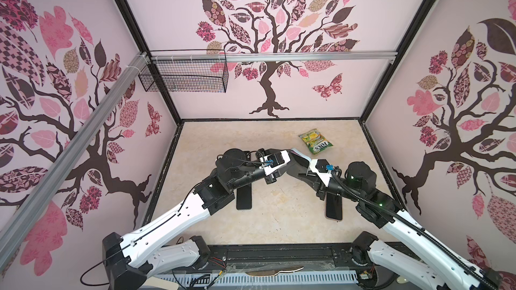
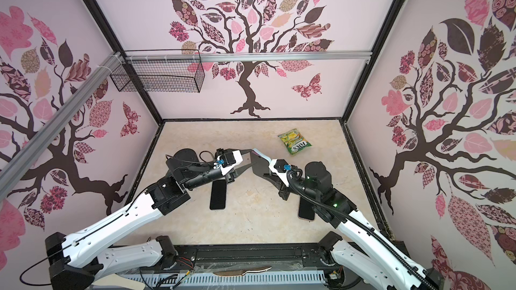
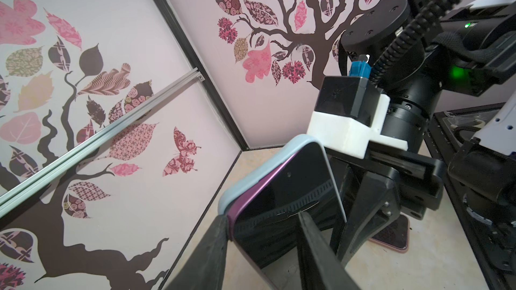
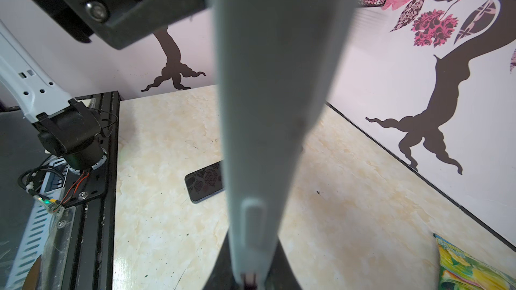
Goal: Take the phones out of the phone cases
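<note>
My right gripper holds the phone in its phone case above the middle of the table. The phone [image 3: 282, 191] has a black screen and a purple rim. One corner of the pale blue phone case [image 3: 251, 174] has peeled off that rim. My left gripper [image 3: 262, 216] is part open around the phone, one finger at the purple rim and the other over the screen; in a top view the left gripper [image 2: 252, 157] reaches it from the left. My right gripper [image 4: 248, 277] is shut on the phone case [image 4: 273, 107], whose edge fills its view; from above, the right gripper [image 2: 269, 175] comes from the right.
Two other phones lie flat on the table, a black phone [image 1: 244, 198] under the left arm and a pink-rimmed phone [image 1: 333, 207] under the right arm. A green candy bag [image 1: 315, 140] lies at the back right. A wire basket [image 1: 184, 75] hangs on the back wall.
</note>
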Controlling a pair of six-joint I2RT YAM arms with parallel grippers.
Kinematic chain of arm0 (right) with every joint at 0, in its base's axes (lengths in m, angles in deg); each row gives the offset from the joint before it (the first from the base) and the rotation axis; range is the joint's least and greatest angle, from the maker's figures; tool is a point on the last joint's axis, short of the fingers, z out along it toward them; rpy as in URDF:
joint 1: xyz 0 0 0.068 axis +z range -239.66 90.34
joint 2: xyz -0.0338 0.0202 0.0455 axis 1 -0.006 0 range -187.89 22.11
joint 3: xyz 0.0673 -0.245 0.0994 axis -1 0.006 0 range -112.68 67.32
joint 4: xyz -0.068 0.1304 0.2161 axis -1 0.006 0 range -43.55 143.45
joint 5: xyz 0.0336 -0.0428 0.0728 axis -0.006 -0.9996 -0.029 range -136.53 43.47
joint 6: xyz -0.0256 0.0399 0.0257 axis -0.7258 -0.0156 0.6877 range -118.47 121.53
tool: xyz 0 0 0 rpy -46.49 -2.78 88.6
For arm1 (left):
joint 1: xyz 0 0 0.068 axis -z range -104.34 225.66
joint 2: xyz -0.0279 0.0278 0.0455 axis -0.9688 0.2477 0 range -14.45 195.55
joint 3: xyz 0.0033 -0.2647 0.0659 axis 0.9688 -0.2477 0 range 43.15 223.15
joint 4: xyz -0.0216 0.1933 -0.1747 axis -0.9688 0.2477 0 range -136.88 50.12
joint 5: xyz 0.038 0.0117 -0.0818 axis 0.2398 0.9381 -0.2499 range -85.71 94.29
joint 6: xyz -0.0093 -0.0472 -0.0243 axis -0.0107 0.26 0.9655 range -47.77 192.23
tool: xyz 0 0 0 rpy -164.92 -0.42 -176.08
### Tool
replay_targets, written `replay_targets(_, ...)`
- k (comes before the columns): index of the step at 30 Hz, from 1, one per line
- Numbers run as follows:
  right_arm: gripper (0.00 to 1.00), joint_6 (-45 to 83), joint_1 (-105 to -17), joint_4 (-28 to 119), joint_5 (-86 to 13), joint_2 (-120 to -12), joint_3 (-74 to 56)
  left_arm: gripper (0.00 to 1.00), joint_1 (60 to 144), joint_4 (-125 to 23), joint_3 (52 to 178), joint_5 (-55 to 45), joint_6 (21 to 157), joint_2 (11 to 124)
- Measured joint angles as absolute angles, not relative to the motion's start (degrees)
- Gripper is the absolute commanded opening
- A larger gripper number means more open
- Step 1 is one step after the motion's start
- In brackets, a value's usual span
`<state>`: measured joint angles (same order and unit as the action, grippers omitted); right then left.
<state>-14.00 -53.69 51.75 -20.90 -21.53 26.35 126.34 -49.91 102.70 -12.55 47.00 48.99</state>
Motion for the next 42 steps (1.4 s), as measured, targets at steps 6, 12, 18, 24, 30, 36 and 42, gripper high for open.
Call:
replay_targets(6, 0.00, -14.35, -53.69, 52.30, -20.92, -21.20, 26.35, 0.41, 124.59, -49.54, 103.37, -17.34, 49.60, 49.82)
replay_targets(12, 0.00, -14.63, -53.69, 52.43, -20.73, -20.89, 26.35, 0.41, 123.52, -48.90, 104.55, -21.16, 51.35, 50.46)
replay_targets(18, 0.00, -14.83, -53.69, 52.43, -20.59, -20.52, 26.35, 0.41, 123.01, -47.66, 106.04, -23.24, 51.52, 51.35)
replay_targets(24, 0.00, -14.81, -53.71, 52.80, -20.62, -20.00, 26.35, 0.41, 122.27, -47.42, 107.22, -25.77, 52.27, 52.58)
replay_targets(30, 0.00, -16.64, -53.01, 54.29, -17.62, -19.91, 26.52, 0.41, 122.56, -46.98, 107.40, -33.51, 53.36, 54.17)
replay_targets(36, 0.00, -17.14, -52.90, 54.99, -14.93, -19.80, 26.70, 0.37, 122.45, -46.13, 107.37, -39.85, 54.43, 54.54)
replay_targets(42, 0.00, -14.98, -51.70, 50.90, -12.99, -19.15, 28.62, 0.37, 121.55, -53.25, 103.81, -45.95, 59.63, 53.12)
